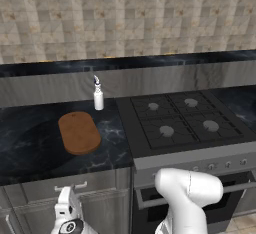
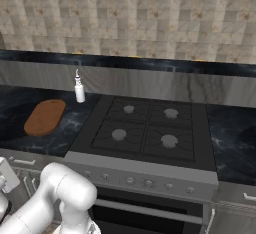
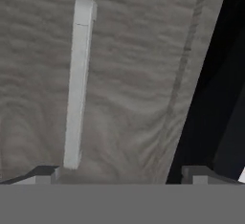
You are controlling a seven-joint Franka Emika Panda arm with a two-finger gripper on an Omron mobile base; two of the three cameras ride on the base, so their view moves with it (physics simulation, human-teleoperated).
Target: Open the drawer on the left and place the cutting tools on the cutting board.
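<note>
Showing one cutting board (image 1: 79,132), one drawer (image 1: 70,187)

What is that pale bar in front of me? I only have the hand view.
Observer: The silver handle of the drawer, just under the counter, left of the stove.
Operator: Is the drawer open?
Observer: No, its front sits flush with the cabinets.
Operator: And the cutting board?
Observer: The cutting board lies bare on the counter above, with a white bottle behind it. The jaws stand open below the handle, holding nothing.
</note>
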